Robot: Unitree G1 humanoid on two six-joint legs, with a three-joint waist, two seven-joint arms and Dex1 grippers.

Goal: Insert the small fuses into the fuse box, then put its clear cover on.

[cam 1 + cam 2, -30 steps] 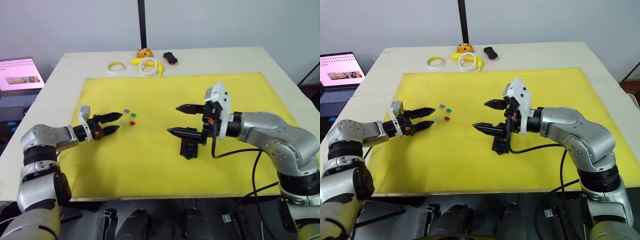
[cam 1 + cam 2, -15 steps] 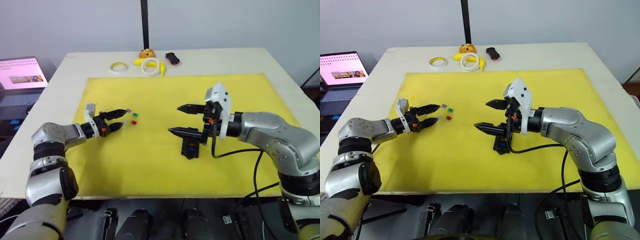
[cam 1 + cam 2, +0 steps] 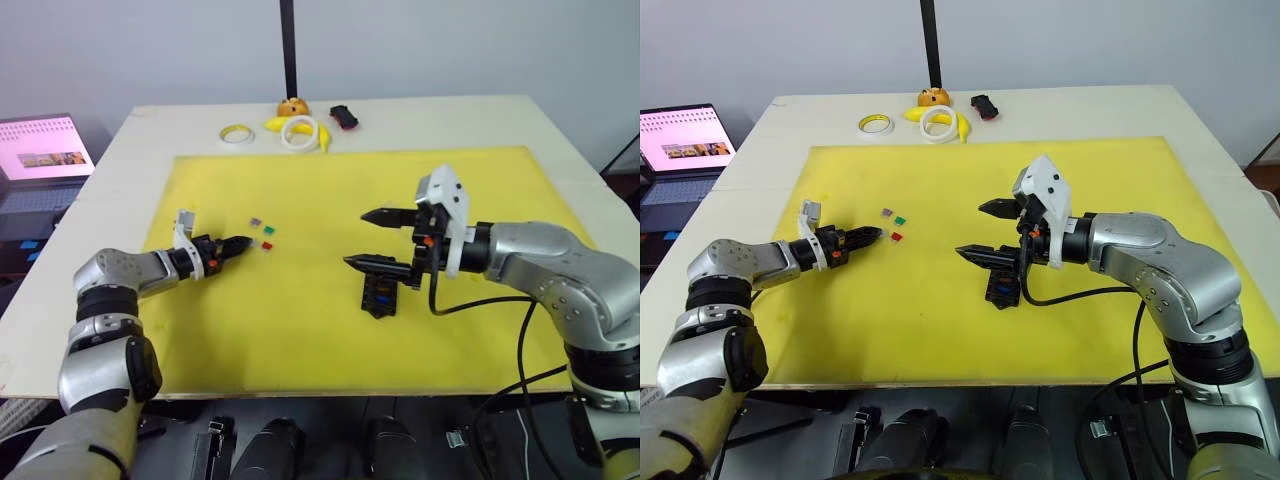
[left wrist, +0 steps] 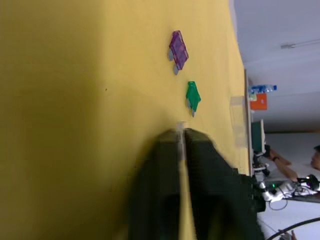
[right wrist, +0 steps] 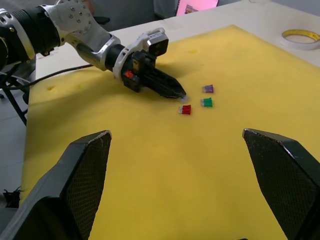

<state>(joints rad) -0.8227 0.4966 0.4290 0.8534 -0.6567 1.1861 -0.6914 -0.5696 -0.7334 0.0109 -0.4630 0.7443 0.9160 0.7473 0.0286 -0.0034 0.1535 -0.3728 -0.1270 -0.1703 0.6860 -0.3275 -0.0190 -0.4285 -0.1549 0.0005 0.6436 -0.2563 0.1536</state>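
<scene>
My left gripper (image 3: 243, 243) rests low on the yellow mat (image 3: 300, 330), shut on a thin grey fuse (image 4: 180, 131) that shows as a pale sliver between its fingers. Just beyond its tip lie a purple fuse (image 3: 256, 221), a green fuse (image 3: 268, 229) and a red fuse (image 3: 266, 245). The black fuse box (image 3: 378, 292) lies mid-mat with blue and red fuses in its slots. My right gripper (image 3: 357, 238) hovers open just above and left of it, holding nothing. A pale translucent rectangle (image 4: 236, 121) lies near the mat's edge; I cannot tell whether it is the clear cover.
At the table's back stand two tape rings (image 3: 236, 133) (image 3: 297, 131), a banana (image 3: 320, 135), an orange ball (image 3: 291, 106), a black-and-red object (image 3: 344, 116) and a black pole (image 3: 289, 45). A laptop (image 3: 40, 145) sits off the table's left side.
My left gripper slid right toward the loose fuses and closed on the grey one. The right arm has held its place, open. The camera shifted slightly.
</scene>
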